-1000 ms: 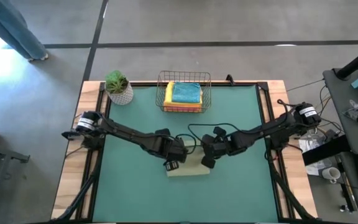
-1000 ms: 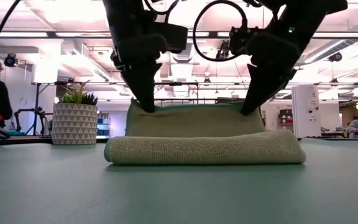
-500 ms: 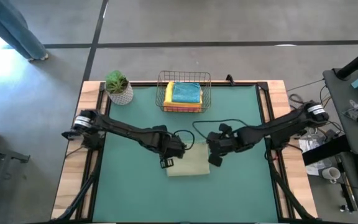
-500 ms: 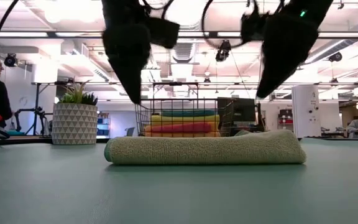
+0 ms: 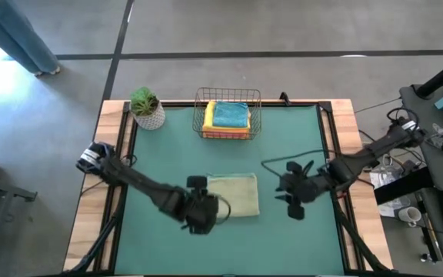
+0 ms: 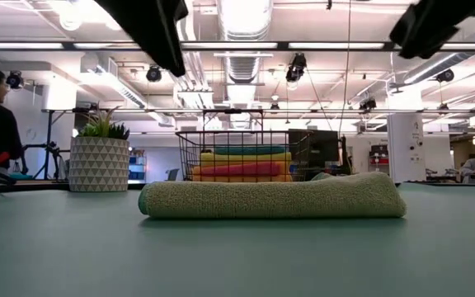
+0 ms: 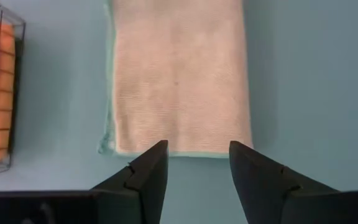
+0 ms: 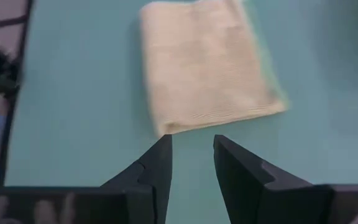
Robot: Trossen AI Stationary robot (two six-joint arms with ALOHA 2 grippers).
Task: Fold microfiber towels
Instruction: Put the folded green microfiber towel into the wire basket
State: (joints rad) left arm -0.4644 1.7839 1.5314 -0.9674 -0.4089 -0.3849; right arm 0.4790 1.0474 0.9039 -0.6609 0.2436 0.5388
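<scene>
The big green mat (image 5: 160,146) covers the table. At its far edge sits a wire basket (image 5: 229,111) with folded towels stacked inside: a teal one (image 5: 231,115) on top, then yellow, pink and orange under it. A small plant pot (image 5: 148,114) stands just beside the basket.

In the middle of the mat lies the sage towel (image 5: 234,195). It is folded into a neat, thick pad and lies flat. Nothing is touching it.

The left gripper (image 7: 194,163) hangs above the mat by one short edge of the towel. Its fingers are apart and hold nothing. The right gripper (image 8: 191,155) is off to the other side, a bit farther away. Its fingers are apart too, with nothing between them.

What could go wrong? The towel is still larger than the folded ones in the basket, so it likely has to be folded again next. The towel is soft. If a gripper grabs only the top layer, the fold could fall open when it is lifted. If the fingers come down too near the edge, they could push the towel and wrinkle it. The basket is already quite full, so the towel could later catch on the wire rim or slide off the pile.
</scene>
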